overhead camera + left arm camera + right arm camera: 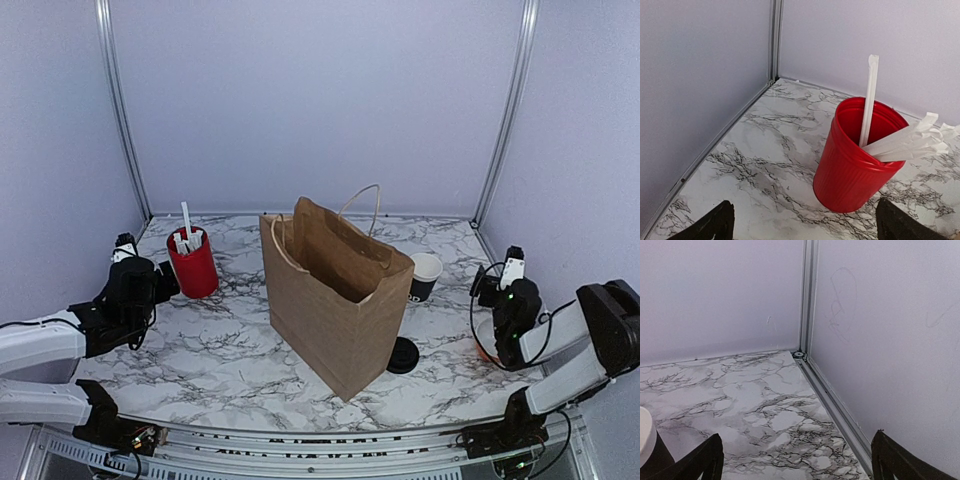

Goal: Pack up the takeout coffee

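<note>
A: Marble-patterned table (200, 350), lilac walls. Any writing?
B: Only white print low on the white-topped cup (424, 274), right of the brown bag (335, 300). It's too small to read.
A: Grippers?
B: Left gripper (805, 226) is spread wide and empty, just short of the red holder (855, 160). Right gripper (797, 460) is also wide apart, holding nothing, with that cup by its left finger.
A: Takeout coffee?
B: Cannot tell; no view shows it.

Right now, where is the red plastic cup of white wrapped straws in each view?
Top external: red plastic cup, left of the brown paper bag.
Left wrist: the cup, right of centre.
Right wrist: not in view.
Shared landmark: its tall upright straw.
</note>
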Robot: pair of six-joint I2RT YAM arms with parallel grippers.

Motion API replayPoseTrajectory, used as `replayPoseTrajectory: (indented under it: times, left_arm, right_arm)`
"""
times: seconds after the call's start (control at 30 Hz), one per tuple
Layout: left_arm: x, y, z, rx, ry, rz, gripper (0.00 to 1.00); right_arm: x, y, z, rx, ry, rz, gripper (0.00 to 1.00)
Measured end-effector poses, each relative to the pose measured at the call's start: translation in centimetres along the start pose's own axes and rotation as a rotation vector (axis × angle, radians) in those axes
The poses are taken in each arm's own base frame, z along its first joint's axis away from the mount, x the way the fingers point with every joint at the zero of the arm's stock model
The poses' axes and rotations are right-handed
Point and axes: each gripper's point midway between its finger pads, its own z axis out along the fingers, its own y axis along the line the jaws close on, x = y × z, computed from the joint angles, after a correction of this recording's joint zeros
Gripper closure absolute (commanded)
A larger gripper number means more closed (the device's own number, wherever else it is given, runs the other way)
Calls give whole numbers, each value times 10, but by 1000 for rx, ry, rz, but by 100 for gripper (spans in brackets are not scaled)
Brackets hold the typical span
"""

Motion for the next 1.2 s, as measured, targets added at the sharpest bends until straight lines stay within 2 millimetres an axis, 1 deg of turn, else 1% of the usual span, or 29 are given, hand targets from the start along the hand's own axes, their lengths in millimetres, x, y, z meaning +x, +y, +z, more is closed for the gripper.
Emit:
replayPoseTrajectory:
  times: [0.1, 0.17, 0.23, 0.27, 0.37, 0.5, 0.57, 0.63, 0.7, 0.73, 0.8, 0.93, 1.03, 1.13, 1.2]
  left_arm:
    - [-8, 12, 3, -68, -43, 0, 1]
    - [-12, 21, 5, -115, -66, 1, 1]
    - [-15, 33, 9, -164, -85, 5, 1]
    - [-16, 39, 11, -192, -94, 8, 1]
    - [-13, 59, 19, -263, -111, 25, 1]
    - [-11, 82, 35, -342, -125, 50, 1]
    - [-9, 90, 47, -363, -130, 69, 1]
    - [-2, 94, 60, -365, -120, 92, 1]
    - [9, 95, 73, -345, -101, 129, 1]
    - [16, 91, 78, -323, -82, 157, 1]
    - [22, 82, 84, -274, -67, 191, 1]
    - [15, 57, 86, -119, -97, 220, 1]
    - [11, 43, 86, -39, -112, 238, 1]
    - [9, 39, 86, 10, -120, 244, 1]
    - [8, 41, 86, 15, -127, 248, 1]
  right_arm:
    - [-9, 12, 7, -48, -46, -19, 0]
    - [-3, 17, 10, -71, -53, -40, 0]
    - [11, 22, 11, -97, -29, -70, 0]
    - [14, 24, 11, -107, -18, -80, 0]
    - [9, 29, 13, -128, -36, -84, 0]
    - [3, 31, 15, -138, -51, -85, 0]
    - [3, 31, 15, -138, -53, -86, 0]
    - [3, 31, 15, -138, -53, -86, 0]
    - [3, 31, 15, -138, -53, -86, 0]
    - [3, 31, 15, -138, -53, -87, 0]
    - [3, 31, 15, -138, -53, -88, 0]
    - [3, 31, 15, -138, -53, -88, 0]
    - [3, 31, 15, -138, -53, -89, 0]
    - [3, 31, 15, -138, -53, -89, 0]
    - [3, 31, 15, -138, -53, -89, 0]
